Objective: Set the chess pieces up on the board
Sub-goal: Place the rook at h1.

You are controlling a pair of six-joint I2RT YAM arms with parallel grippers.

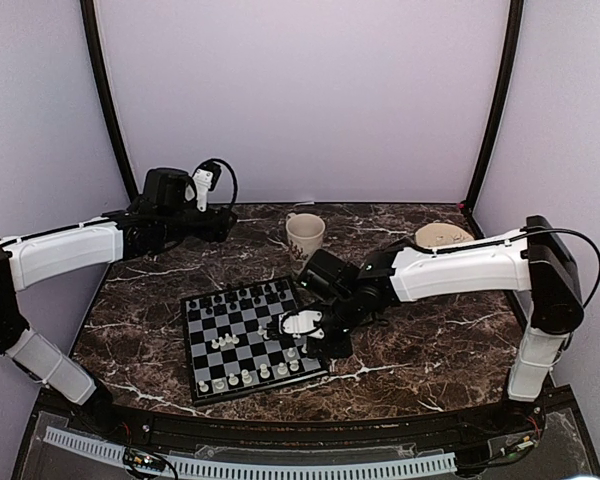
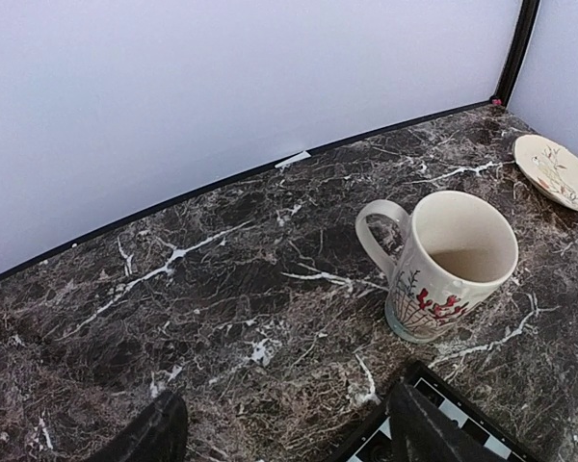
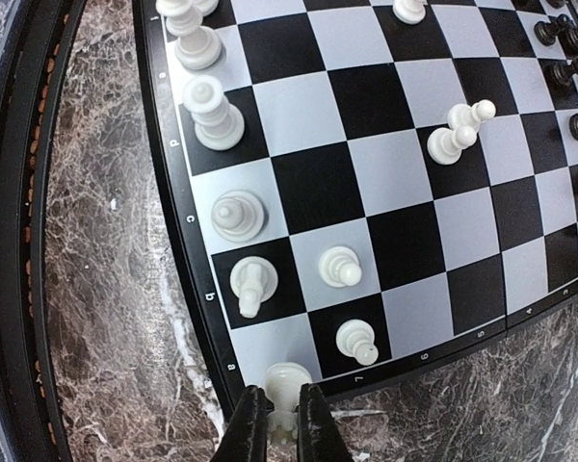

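while left jaws hang wide, right arm (image 1: 450,268) stoops, jaws pinching a white piece (image 3: 287,380).

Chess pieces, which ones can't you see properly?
- Right wrist view: the white piece in the right gripper is partly covered by the fingers, so its kind is unclear.
- Top view: the black pieces are too small to name.
- Left wrist view: only one corner of the board shows, cut by the bottom edge.

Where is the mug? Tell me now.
In the top view the mug stands at the far middle of the table, just beyond the chessboard, with the small plate off to its right.
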